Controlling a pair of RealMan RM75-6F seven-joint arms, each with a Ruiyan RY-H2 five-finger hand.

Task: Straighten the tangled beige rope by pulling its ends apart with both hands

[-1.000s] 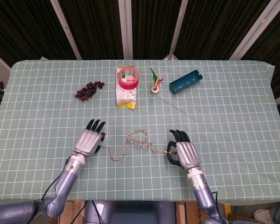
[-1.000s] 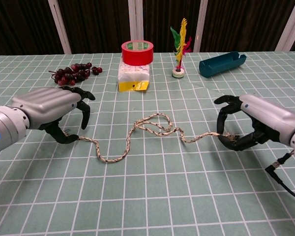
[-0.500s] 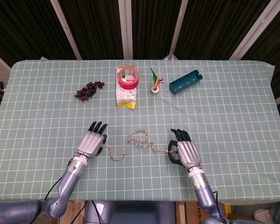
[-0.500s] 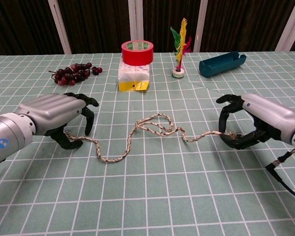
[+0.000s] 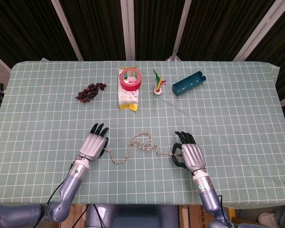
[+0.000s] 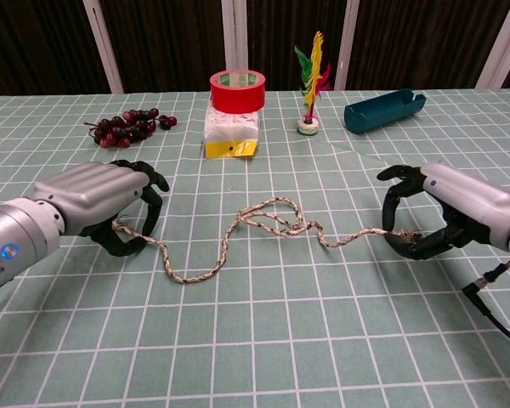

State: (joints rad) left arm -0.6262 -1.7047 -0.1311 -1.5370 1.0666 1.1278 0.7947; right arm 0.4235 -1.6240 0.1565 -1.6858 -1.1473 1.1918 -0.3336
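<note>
The beige rope (image 6: 350, 239) lies on the green checked cloth between my two hands, with a loose tangled loop (image 6: 272, 223) near its middle and a sagging bend (image 5: 117, 162) toward the left. My left hand (image 6: 98, 200) holds the rope's left end, fingers curled over it and thumb beneath. My right hand (image 6: 446, 211) pinches the right end between curled fingers and thumb. In the head view the left hand (image 5: 92, 146) and the right hand (image 5: 190, 155) sit near the table's front edge, either side of the loop.
At the back stand a red tape roll (image 5: 130, 79) on a yellow-white packet (image 5: 128, 99), a bunch of dark grapes (image 5: 90, 91), a feathered shuttlecock (image 5: 158, 85) and a teal tube (image 5: 188, 83). The table's front edge (image 5: 142, 205) runs just behind my wrists.
Both hands have barely moved with the rope ends. The strand to the right hand is still slack and the left end has lifted off the cloth.
</note>
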